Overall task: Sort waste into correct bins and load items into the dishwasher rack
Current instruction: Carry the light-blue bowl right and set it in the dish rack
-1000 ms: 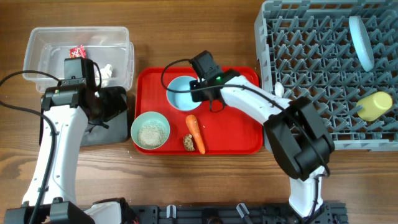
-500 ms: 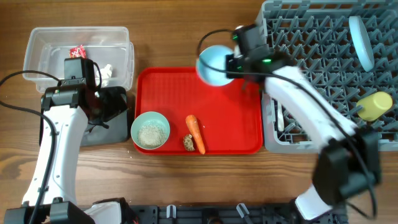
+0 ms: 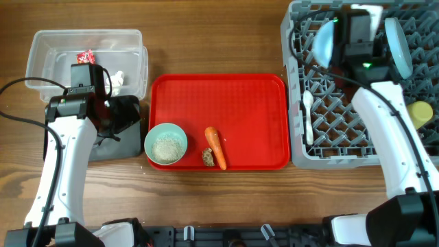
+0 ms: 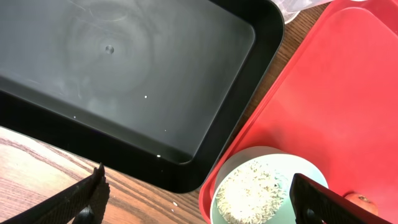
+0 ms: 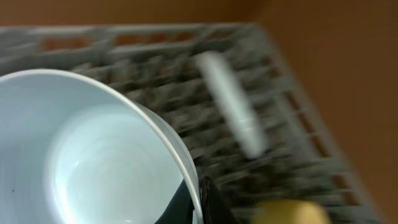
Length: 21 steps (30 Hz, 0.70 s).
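A: Biggest first. The dishwasher rack (image 3: 329, 147)?
B: Grey and pegged, just right of the red tray (image 3: 240, 103).
A: Bins?
B: The clear tub (image 3: 41, 48) is left of the red tray and further back. The black tray (image 3: 130, 113) is just beside the red tray's left edge.
A: Arms?
B: The right gripper (image 3: 346, 42) is over the rack's far side, well right of the red tray. It is clenched on the rim of the pale blue bowl (image 3: 322, 42), which is tipped on edge. The left gripper (image 4: 199, 205) gapes wide and holds nothing, above where the black tray meets the red tray.
A: Dishes?
B: The pale blue plate (image 3: 398, 44) stands on edge in the rack. The mint green bowl (image 3: 166, 143) sits upright at the red tray's near left corner with rice grains (image 4: 252, 190) inside. The yellow cup (image 3: 420, 113) is at the rack's right side. The white spoon (image 3: 308, 120) lies in the rack, just right of the red tray.
A: Scraps?
B: The carrot (image 3: 215, 147) is near the red tray's front edge, with the brown lump (image 3: 208, 158) touching it. The wrapper (image 3: 85, 57) and tissue (image 3: 118, 80) are in the tub.
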Motion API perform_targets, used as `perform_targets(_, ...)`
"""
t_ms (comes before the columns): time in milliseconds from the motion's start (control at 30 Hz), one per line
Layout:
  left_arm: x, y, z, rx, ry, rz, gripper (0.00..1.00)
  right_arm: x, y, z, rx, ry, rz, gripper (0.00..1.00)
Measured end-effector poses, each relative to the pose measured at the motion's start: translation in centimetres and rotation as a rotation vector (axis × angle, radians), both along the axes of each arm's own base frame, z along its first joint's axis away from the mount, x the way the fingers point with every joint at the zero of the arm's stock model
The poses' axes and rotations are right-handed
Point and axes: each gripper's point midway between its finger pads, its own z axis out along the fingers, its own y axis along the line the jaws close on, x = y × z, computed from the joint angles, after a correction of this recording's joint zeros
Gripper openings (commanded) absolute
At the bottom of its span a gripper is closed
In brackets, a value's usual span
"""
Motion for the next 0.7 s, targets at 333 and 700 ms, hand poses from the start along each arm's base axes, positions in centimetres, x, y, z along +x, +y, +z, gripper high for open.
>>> perform_targets(333, 0.1, 0.0, 0.0, 0.0, -0.003, 0.0, 0.95, -0.8, -7.3, -1.7, -0.227, 0.116, -0.232, 0.04)
perform_targets(700, 0.1, 0.0, 0.0, 0.0, -0.003, 0.0, 0.95, -0.4, -9.8, -4.8, -0.397, 0.274, -0.305, 0.05)
